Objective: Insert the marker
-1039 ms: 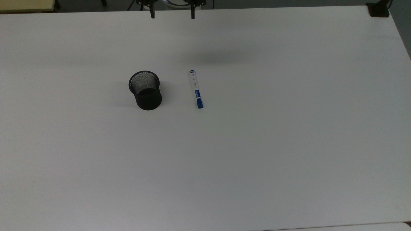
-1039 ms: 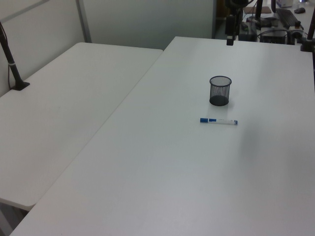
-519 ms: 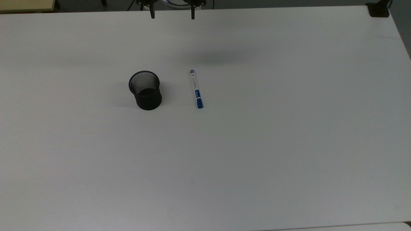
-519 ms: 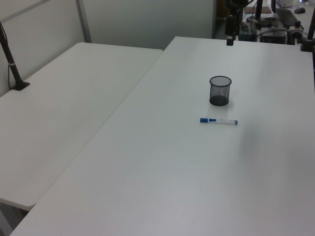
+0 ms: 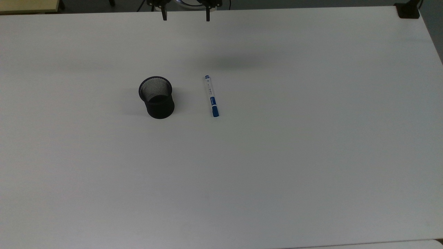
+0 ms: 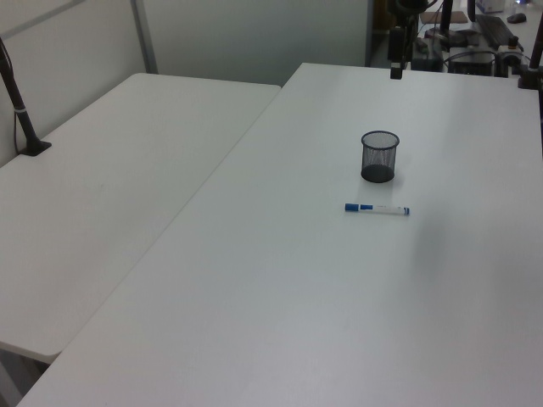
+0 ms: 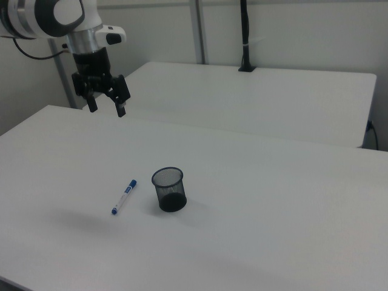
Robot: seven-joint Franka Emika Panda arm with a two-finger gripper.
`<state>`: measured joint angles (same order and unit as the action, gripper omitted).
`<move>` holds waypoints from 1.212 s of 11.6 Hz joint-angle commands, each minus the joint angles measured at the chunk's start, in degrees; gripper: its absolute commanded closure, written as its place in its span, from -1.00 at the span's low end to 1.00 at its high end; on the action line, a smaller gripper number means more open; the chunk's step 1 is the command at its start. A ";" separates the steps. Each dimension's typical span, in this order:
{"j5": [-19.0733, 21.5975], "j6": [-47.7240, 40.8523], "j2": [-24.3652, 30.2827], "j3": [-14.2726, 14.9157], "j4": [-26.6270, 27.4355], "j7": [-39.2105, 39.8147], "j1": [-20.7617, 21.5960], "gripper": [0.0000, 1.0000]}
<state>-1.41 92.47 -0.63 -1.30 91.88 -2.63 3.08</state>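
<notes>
The marker (image 5: 211, 96), white with a blue cap and blue label, lies flat on the white table (image 5: 277, 155); it is also seen as marker (image 6: 377, 209) and marker (image 7: 123, 197). A black mesh cup (image 5: 156, 97) stands upright a short way to the top view's left of it, also cup (image 6: 379, 156) and cup (image 7: 168, 189). My gripper (image 7: 107, 110) hangs open and empty high above the table, well away from the marker; its fingertips (image 5: 164, 16) show at the top view's upper edge, and the gripper (image 6: 395, 71) sits at the left view's top.
A second white table (image 6: 110, 186) adjoins on the left view's left, with a black post (image 6: 19, 106) clamped to it. Another black post (image 7: 245, 36) stands in the right view. A black clamp (image 5: 407, 10) sits at the table's corner, and equipment (image 6: 484, 42) lies behind.
</notes>
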 commanded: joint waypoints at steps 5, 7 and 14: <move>0.36 1.05 -2.79 -0.28 1.02 0.70 2.10 -1.00; 0.36 1.13 -4.90 -0.28 1.02 6.12 2.89 -1.00; -0.43 18.60 -10.79 -0.28 12.44 7.03 5.52 -1.00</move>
<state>-1.44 104.94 -11.54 -1.75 99.29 3.95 7.14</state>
